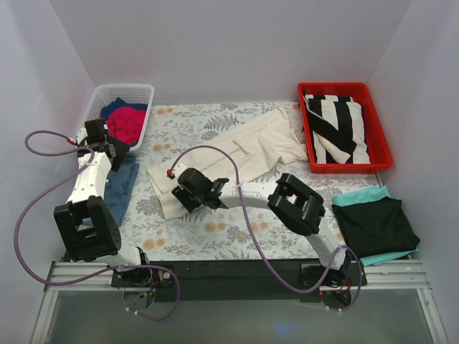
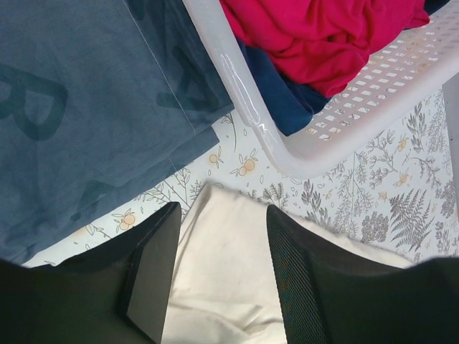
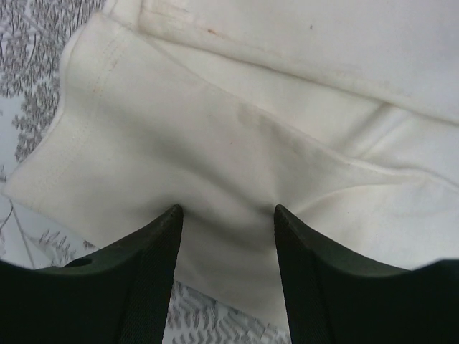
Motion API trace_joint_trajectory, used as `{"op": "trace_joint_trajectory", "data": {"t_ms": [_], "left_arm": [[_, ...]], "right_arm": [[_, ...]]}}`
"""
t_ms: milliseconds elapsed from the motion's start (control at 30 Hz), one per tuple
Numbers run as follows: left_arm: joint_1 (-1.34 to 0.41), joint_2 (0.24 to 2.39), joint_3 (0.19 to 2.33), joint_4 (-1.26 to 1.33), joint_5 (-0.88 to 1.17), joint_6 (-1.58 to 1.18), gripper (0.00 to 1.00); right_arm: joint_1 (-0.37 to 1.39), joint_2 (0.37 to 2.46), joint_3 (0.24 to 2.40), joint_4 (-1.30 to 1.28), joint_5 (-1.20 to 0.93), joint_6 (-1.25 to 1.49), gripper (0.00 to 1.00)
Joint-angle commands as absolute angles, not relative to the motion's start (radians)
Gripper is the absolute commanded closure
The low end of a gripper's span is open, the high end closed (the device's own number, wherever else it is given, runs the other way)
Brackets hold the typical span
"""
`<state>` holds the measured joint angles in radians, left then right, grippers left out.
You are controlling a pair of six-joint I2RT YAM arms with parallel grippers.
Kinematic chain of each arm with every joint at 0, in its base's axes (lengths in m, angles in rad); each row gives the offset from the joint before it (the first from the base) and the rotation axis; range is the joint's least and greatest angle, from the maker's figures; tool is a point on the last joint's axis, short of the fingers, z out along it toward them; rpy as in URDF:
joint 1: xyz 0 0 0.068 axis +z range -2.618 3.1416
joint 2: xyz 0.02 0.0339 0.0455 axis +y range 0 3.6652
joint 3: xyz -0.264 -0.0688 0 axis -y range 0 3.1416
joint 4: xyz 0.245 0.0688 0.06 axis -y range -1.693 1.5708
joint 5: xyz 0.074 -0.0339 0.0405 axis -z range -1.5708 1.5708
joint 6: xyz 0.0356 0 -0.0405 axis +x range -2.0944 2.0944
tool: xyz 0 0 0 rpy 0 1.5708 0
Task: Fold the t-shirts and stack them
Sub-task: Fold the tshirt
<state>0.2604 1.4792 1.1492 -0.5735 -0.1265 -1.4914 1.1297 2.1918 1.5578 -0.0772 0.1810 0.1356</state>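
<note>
The large pair of cream trousers lies spread diagonally across the middle of the table. My right gripper is open at its near-left corner; in the right wrist view both fingertips press down on the cream cloth close to its hem. My left gripper is open and empty by the basket; in the left wrist view a corner of the cream trousers shows between the jaws. A blue-grey shirt lies flat under the left arm. A folded black shirt rests on a teal one at right.
A white basket at the back left holds a red shirt and a navy one; its rim is close to the left fingers. A red tray at the back right holds black-and-white striped cloth.
</note>
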Motion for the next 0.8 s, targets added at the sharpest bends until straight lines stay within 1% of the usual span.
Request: {"op": "trace_joint_trajectory", "data": {"t_ms": [0, 167, 300, 367, 400, 467, 600, 633, 700, 733, 767], "left_arm": [[0.267, 1.448, 1.163, -0.565, -0.101, -1.465, 0.50], [0.268, 1.469, 1.169, -0.557, -0.066, -1.450, 0.50], [0.267, 1.480, 1.178, -0.543, -0.028, -1.437, 0.51], [0.264, 1.482, 1.180, -0.528, -0.002, -1.431, 0.51], [0.261, 1.485, 1.180, -0.508, 0.043, -1.430, 0.51], [0.233, 1.494, 1.193, -0.496, 0.057, -1.417, 0.51], [0.126, 1.529, 1.255, -0.473, 0.046, -1.391, 0.51], [0.070, 1.551, 1.270, -0.469, 0.034, -1.382, 0.51], [0.014, 1.584, 1.324, -0.457, 0.034, -1.367, 0.51], [-0.055, 1.624, 1.345, -0.448, 0.040, -1.362, 0.51], [-0.081, 1.643, 1.364, -0.445, 0.044, -1.355, 0.51]], "right_arm": [[1.192, 2.146, 1.396, -0.238, 0.202, 0.190, 0.41], [1.265, 2.031, 1.215, -0.255, 0.253, 0.250, 0.41], [1.342, 1.948, 1.149, -0.267, 0.305, 0.304, 0.42], [1.367, 1.910, 1.140, -0.273, 0.374, 0.339, 0.42], [1.377, 1.866, 1.137, -0.276, 0.400, 0.357, 0.42], [1.399, 1.785, 1.132, -0.294, 0.507, 0.435, 0.41], [1.405, 1.613, 1.101, -0.316, 0.672, 0.531, 0.39], [1.404, 1.576, 1.091, -0.337, 0.742, 0.549, 0.38], [1.404, 1.476, 1.075, -0.354, 0.788, 0.561, 0.37], [1.402, 1.447, 1.072, -0.374, 0.848, 0.580, 0.37], [1.401, 1.399, 1.072, -0.440, 0.874, 0.601, 0.37]]}}
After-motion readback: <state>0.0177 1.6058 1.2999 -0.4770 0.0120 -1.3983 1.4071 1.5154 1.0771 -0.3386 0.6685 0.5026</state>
